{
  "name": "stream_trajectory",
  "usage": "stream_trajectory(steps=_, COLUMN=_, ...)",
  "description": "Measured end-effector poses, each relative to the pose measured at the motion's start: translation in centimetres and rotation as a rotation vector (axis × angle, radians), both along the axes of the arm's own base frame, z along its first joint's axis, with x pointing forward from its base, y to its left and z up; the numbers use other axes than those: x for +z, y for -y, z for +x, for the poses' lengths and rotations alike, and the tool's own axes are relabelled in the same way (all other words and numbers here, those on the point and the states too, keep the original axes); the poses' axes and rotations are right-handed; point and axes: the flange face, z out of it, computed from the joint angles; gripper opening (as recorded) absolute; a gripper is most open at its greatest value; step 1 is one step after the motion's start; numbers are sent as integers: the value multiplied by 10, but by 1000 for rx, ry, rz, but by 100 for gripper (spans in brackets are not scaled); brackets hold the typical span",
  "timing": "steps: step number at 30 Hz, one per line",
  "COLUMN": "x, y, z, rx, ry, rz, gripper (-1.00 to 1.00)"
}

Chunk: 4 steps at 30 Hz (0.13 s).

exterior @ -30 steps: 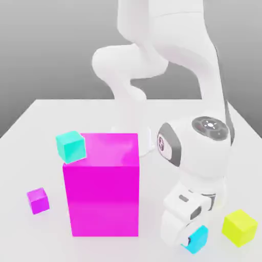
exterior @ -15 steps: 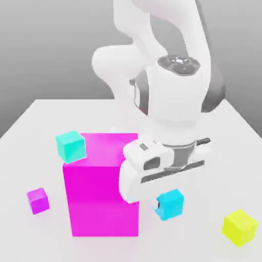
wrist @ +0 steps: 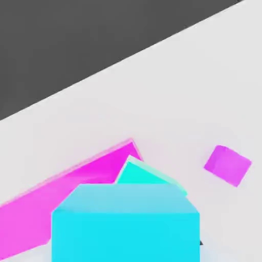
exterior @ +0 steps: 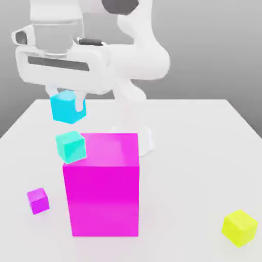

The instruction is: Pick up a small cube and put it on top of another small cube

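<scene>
In the exterior view, the white arm (exterior: 138, 56) reaches in from the top of the frame, and its gripper (exterior: 67, 102) sits in the upper left, pointing down. Its fingers (exterior: 79, 101) are pinching the small sky-blue cube (exterior: 66, 108), which hangs in the air clear of the table (exterior: 194, 153). Just below it, left of centre, is the teal cube (exterior: 70, 146), with a visible gap between the two. The teal cube appears against the upper left corner of the big magenta block (exterior: 102, 184), which fills the lower middle of the frame; whether the two touch cannot be told. A small purple cube (exterior: 38, 200) lies on the table at the lower left, apart from the block. A yellow cube (exterior: 239, 227) sits in the lower right corner, well apart from everything else.

In the hand view, the sky-blue cube (wrist: 125, 225) takes up the lower middle of the frame, close to the camera. Behind its top edge peeks the teal cube (wrist: 140, 173), and the magenta block (wrist: 61, 192) stretches toward the lower left. The purple cube (wrist: 227, 165) shows at the right of the frame on the pale table (wrist: 169, 87), with dark background in the upper left
</scene>
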Motion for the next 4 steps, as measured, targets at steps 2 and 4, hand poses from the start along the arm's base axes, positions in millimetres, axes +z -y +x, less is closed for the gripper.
stream_trajectory(steps=2, x=-8, y=0, z=-1, rx=-2, ry=0, rz=0, gripper=100)
stream_trajectory(steps=4, x=-8, y=0, z=-1, rx=-2, ry=0, rz=0, gripper=100)
